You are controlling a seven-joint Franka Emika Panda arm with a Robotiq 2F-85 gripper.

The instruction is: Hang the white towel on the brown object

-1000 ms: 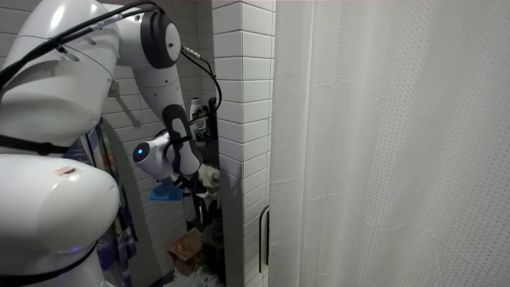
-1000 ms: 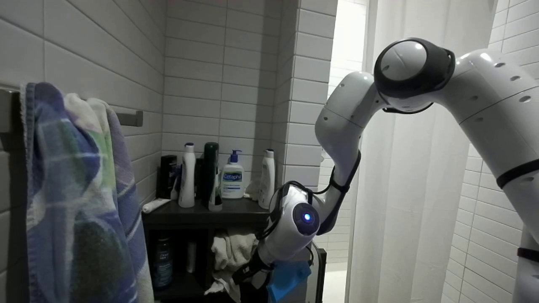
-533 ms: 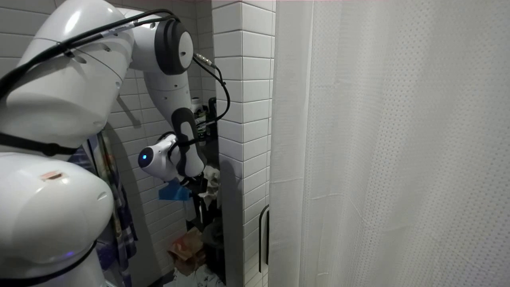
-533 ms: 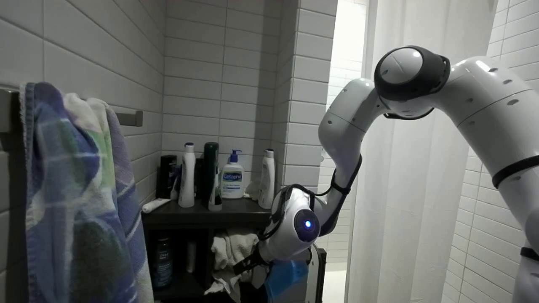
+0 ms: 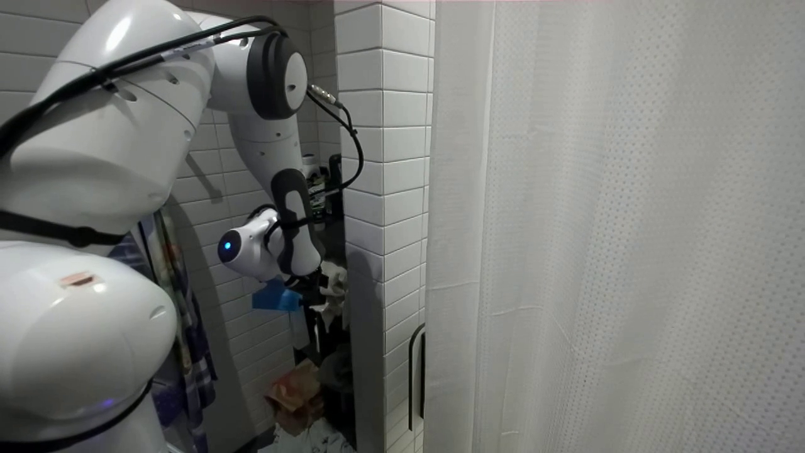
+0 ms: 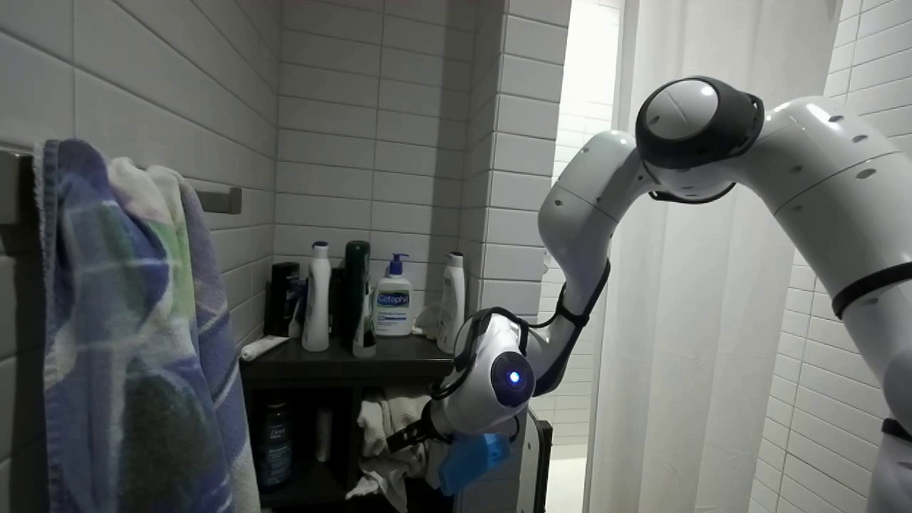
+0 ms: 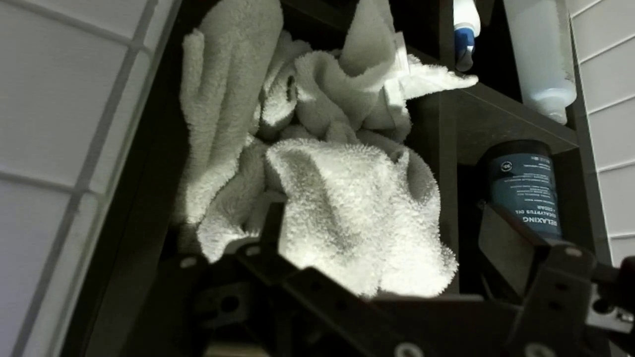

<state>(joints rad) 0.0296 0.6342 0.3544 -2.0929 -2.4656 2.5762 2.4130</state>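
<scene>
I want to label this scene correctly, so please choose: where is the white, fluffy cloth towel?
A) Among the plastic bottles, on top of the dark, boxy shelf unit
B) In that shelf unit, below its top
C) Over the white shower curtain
B, as an exterior view shows the white towel in the dark shelf unit, below its top.

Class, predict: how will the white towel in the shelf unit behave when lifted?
The white towel would likely sag floppily, given its loose folds. Its fuzzy surface probably resists slipping. Lifting may drag neighbouring folds along, since they lie bunched together.
</scene>
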